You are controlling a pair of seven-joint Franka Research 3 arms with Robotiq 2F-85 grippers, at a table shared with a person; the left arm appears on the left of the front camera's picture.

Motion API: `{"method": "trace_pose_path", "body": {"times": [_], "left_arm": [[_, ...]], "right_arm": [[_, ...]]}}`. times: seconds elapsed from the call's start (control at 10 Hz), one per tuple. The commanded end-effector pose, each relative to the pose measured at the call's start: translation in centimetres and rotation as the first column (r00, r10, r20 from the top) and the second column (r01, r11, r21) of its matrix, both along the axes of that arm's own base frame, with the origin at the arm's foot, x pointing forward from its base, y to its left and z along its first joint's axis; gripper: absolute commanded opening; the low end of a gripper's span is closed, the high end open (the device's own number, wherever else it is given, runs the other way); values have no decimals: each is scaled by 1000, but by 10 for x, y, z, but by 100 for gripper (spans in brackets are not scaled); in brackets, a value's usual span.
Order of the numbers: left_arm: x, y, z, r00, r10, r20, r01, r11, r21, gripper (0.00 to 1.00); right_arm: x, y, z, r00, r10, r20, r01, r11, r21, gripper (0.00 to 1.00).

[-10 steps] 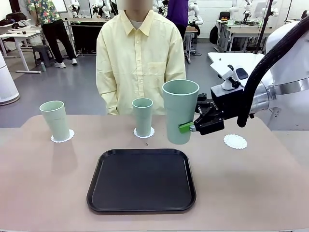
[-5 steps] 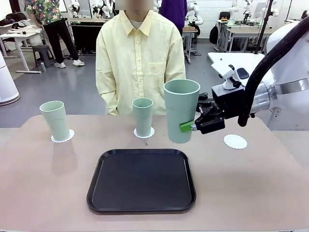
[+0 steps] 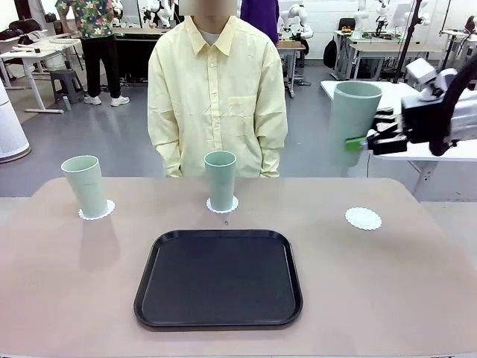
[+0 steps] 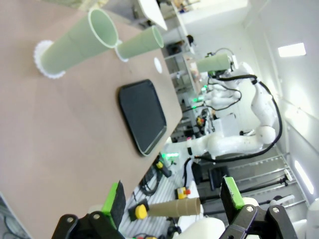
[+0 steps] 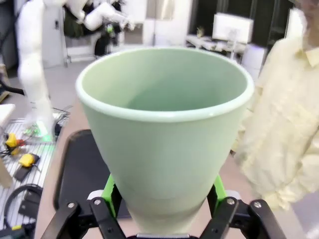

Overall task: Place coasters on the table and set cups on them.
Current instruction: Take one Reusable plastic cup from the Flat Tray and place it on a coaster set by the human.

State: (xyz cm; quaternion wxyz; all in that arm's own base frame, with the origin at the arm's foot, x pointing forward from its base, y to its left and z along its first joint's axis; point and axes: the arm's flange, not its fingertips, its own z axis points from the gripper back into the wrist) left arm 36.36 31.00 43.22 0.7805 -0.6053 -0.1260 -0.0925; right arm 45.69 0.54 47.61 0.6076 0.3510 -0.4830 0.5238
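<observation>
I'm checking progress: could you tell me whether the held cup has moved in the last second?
Yes. The held cup went up and rightward, from beside the black tray to above the empty coaster.

The held cup's (image 5: 164, 134) base is hidden between the right gripper's (image 5: 163, 199) pads. The black tray (image 5: 82, 169) behind it is partly covered and blurred.

right arm: raised at 2 o'clock in the front view | right gripper (image 3: 361, 142): clamped on a cup (image 3: 352, 119) | left gripper (image 4: 172, 201): jaws spread wide, nothing held
</observation>
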Motion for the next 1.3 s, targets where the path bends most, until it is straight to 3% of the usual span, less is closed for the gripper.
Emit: {"method": "trace_pose_path", "body": {"times": [0.0,0.5,1.1,1.2], "left_arm": [[-1,1,2,1000,2,0,-2,1000,2,100],[-1,1,2,1000,2,0,-2,1000,2,100],[-1,1,2,1000,2,0,-2,1000,2,100],[-1,1,2,1000,2,0,-2,1000,2,100]], "right_arm": [[21,-22,13,998,-47,39,48,999,-12,82],[22,-78,41,988,-142,53,142,990,14,82],[24,-78,36,987,-144,72,144,990,1,82],[34,-83,26,992,-119,44,120,993,-18,82]]}}
